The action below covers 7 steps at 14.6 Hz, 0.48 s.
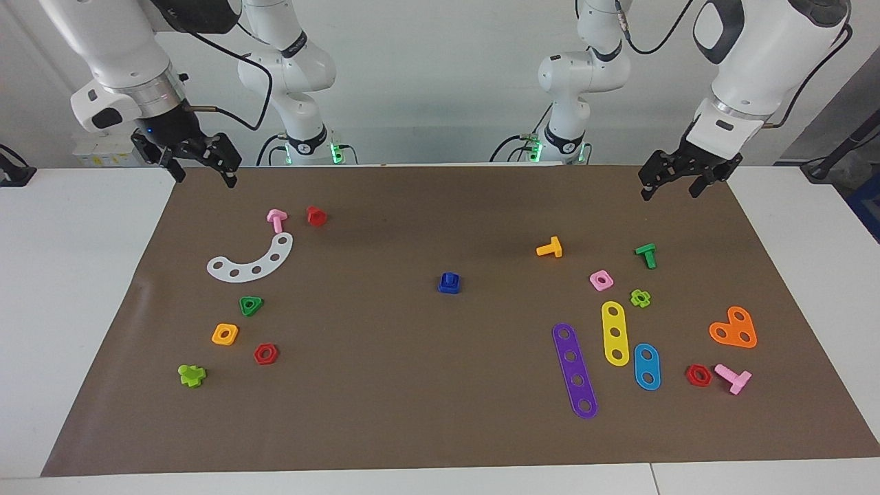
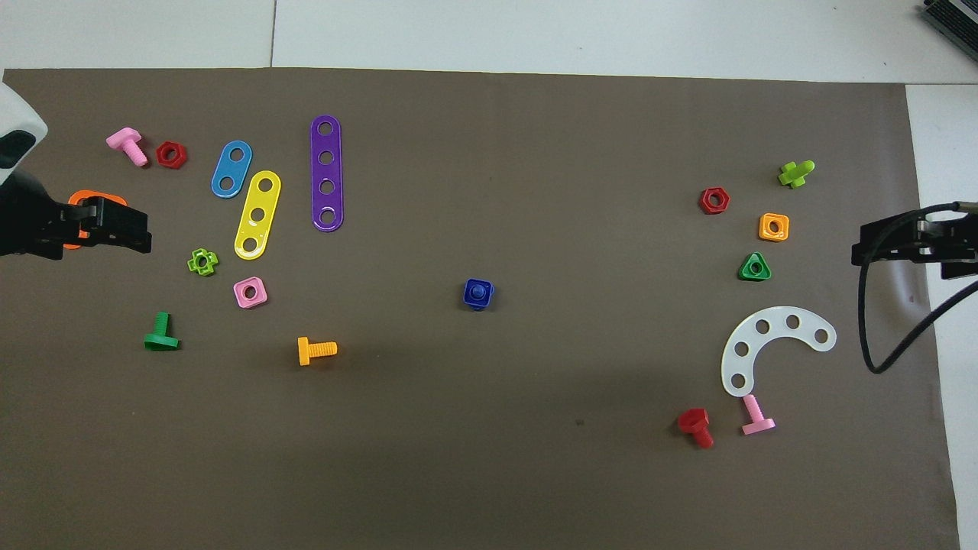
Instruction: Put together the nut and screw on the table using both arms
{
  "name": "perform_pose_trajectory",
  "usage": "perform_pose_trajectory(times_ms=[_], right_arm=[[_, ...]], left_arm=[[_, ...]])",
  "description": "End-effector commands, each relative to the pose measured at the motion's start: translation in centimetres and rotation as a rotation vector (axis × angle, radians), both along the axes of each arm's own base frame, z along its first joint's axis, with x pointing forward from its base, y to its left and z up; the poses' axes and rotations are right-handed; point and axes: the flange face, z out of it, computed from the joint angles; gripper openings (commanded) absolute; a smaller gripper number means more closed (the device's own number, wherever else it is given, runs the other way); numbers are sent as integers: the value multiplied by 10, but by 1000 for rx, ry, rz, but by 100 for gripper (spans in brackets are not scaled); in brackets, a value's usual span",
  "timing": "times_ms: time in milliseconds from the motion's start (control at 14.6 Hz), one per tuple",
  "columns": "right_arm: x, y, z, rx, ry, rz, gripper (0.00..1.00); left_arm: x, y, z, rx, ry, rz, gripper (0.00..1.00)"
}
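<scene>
Item: dark-blue nut [image 1: 449,284] seated on dark-blue screw [image 2: 478,291], mid-mat, well apart from both hands, judged assembled. Left gripper [image 1: 675,181], right gripper [image 1: 201,163]: raised at mat corners, jaws spread, empty

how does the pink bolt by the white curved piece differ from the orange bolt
The pink bolt lies beside the red bolt at the right arm's end of the mat; the orange bolt lies alone, toward the left arm's end. Their colours differ. In the overhead view their shafts point different ways. Both lie on their sides.
</scene>
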Motion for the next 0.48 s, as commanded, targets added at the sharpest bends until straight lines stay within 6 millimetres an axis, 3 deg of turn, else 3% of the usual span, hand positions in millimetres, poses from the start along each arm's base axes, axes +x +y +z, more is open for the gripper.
perform_pose_trajectory(times_ms=[0,411], right_arm=[[-6,7,0,-36,3,33,100],[-5,6,2,-44,-5,35,100]], left_arm=[[-14,3,6,46,7,1,100],[-13,3,5,45,0,-4,100]])
